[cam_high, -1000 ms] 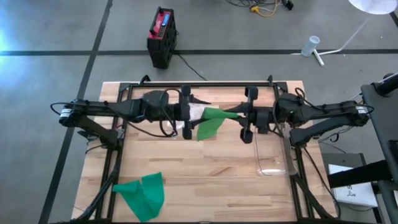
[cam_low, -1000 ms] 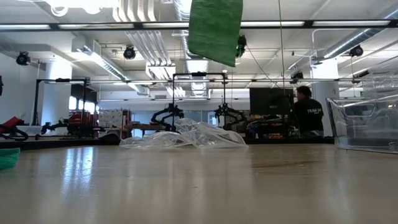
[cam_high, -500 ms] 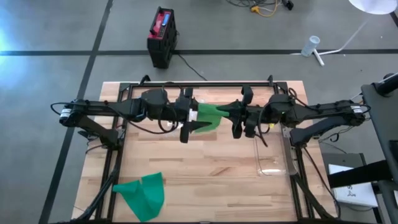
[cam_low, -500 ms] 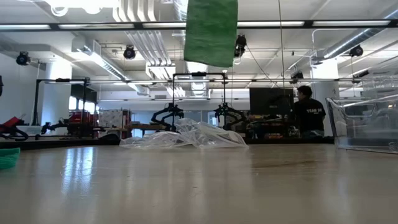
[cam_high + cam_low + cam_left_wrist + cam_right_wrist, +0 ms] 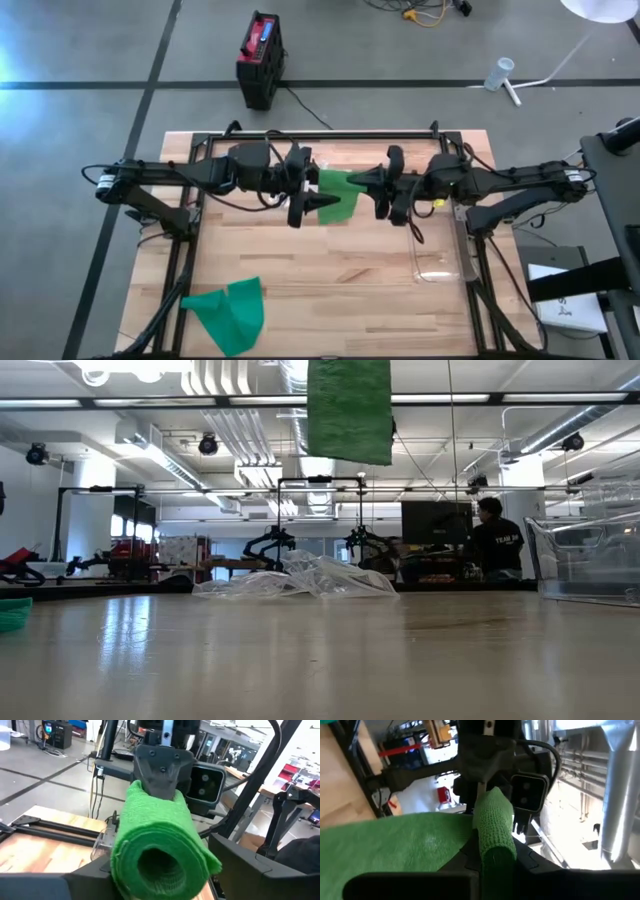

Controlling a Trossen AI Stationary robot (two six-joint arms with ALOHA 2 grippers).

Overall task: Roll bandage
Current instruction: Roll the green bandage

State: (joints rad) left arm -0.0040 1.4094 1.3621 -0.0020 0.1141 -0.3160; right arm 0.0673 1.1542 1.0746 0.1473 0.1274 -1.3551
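Your green bandage [image 5: 338,192] is hanging in the air above the far middle of the table [image 5: 330,270], held by the right gripper. Left gripper [image 5: 322,203] is open around the rolled end, right gripper [image 5: 366,179] is pinched tight on the other end. Another green bandage [image 5: 228,313] sits at the near left corner.

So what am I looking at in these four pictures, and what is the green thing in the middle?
It is a robot with two dark arms over a wooden table. One camera looks down from above, one sits at table height, and one rides on each wrist. The green thing is a bandage held in the air by the right gripper, partly rolled into a tube. On the table lie a second green bandage, crumpled clear plastic and a clear container.
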